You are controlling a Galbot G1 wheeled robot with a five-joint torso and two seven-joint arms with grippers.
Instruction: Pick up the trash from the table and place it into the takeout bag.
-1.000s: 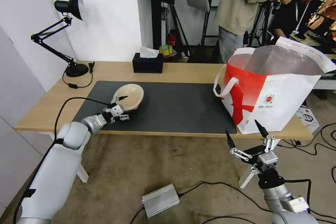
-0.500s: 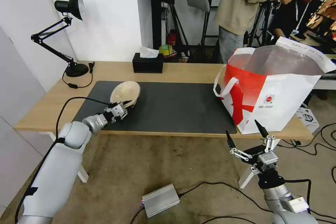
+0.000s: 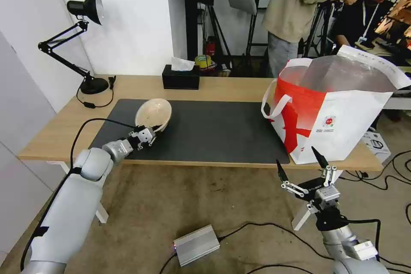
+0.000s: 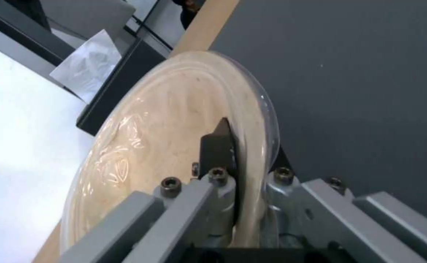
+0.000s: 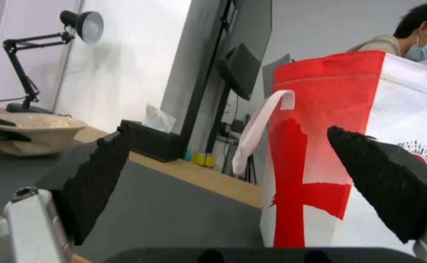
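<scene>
Bowl-wise, we start nearest with our right gripper [image 3: 301,167], parked low in front of the table [image 3: 222,87], fingers spread wide with nothing in them. Our left gripper [image 3: 150,129] is clamped on the beige bowl [image 3: 153,112] by its rim, tipped up over the left part of the dark mat [image 3: 214,130]. Off to the right stands the takeout bag [image 3: 338,111]; further back sits a black tissue box [image 3: 180,77].

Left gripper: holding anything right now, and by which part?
Yes: the left gripper pinches the beige shallow disposable bowl by its near rim, one finger inside, tilted over the dark grey mat. The right gripper holds nothing.
</scene>
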